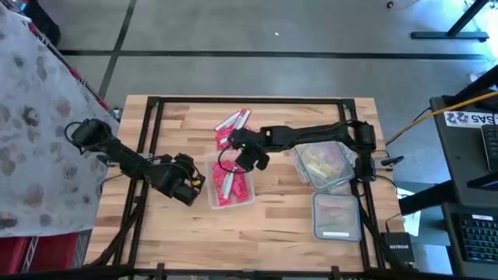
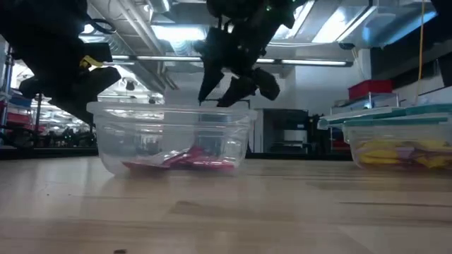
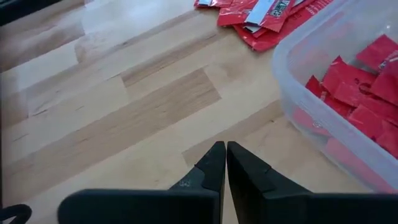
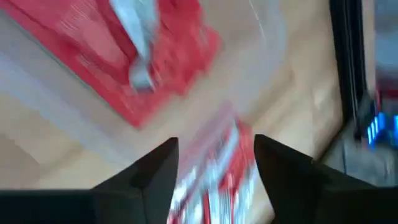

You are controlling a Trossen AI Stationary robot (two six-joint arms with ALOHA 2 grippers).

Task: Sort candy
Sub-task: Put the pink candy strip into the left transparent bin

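Observation:
A clear tub [image 1: 231, 180] in the middle of the table holds several red candy pieces [image 3: 348, 93]. More red candy [image 1: 232, 127] lies loose on the wood beyond its far side. My right gripper [image 1: 243, 155] hangs over the tub's far rim [image 2: 233, 77], open and empty. My left gripper [image 1: 191, 185] stands at the tub's left side, low over the bare wood, fingers shut [image 3: 225, 155] with nothing between them. My right gripper has nothing between its two open fingers. The fingers point down at the tub. They are clear of the table and of the candy in the tub.
At the right stand a clear tub of yellow candy [image 1: 323, 163] and, nearer the front edge, a lidded clear tub [image 1: 336, 216]. A black frame [image 1: 148, 117] runs round the tabletop. Bare wood lies in front of the middle tub.

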